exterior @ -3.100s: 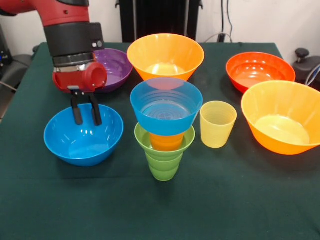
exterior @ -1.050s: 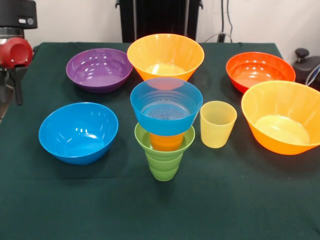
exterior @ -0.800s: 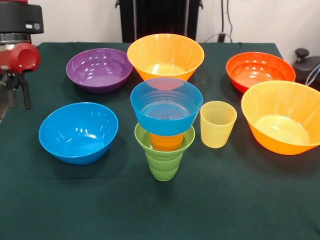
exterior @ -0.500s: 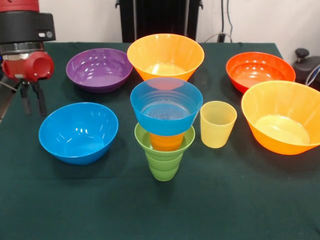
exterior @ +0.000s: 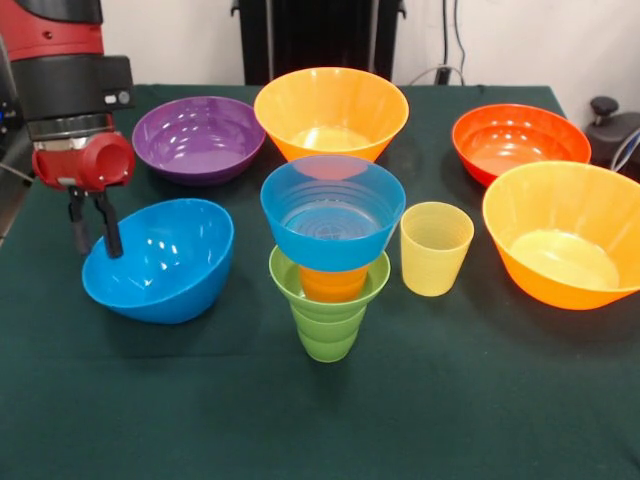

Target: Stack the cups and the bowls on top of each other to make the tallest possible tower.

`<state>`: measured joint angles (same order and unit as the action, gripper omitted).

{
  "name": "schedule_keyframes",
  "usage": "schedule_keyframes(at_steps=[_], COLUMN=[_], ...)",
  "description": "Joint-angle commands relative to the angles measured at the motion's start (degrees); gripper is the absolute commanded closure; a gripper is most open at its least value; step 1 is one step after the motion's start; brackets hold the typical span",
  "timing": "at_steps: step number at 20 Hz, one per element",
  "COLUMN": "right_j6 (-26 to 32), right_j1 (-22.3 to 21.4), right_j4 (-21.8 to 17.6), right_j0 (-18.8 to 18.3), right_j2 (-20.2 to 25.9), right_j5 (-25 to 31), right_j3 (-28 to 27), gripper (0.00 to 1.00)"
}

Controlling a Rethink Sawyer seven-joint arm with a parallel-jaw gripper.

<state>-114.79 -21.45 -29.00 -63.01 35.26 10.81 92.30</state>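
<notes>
End effector (exterior: 94, 227) open at rim of tilted medium blue bowl (exterior: 165, 262).

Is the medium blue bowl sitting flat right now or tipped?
Tipped. The medium blue bowl leans, its rim raised on the tower side and dipping toward the gripper at its edge.

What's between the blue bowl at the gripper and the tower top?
Nothing visible. The gripper is at the rim of the tilted medium blue bowl, and only bare cloth lies between it and the tower, topped by the translucent blue bowl.
</notes>
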Motion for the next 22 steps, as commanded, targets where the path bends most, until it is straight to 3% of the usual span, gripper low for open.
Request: schedule_keyframes(at_steps=[1, 11, 20, 22], right_j6=[3.7, 4.2, 2.6, 2.4], right_j1=[5.3, 6.6, -4.1, -4.7], right_j4=[-6.3, -7.8, -4.8, -4.4], right_j0=[4.1, 2.8, 1.7, 2.0], right_j2=[-3.4, -3.4, -1.6, -1.3], right_j5=[0.7, 1.6, 5.9, 6.0], right_j3=[-3.9, -4.9, 2.0, 2.0], gripper=[0.00, 0.00, 0.00, 0.00])
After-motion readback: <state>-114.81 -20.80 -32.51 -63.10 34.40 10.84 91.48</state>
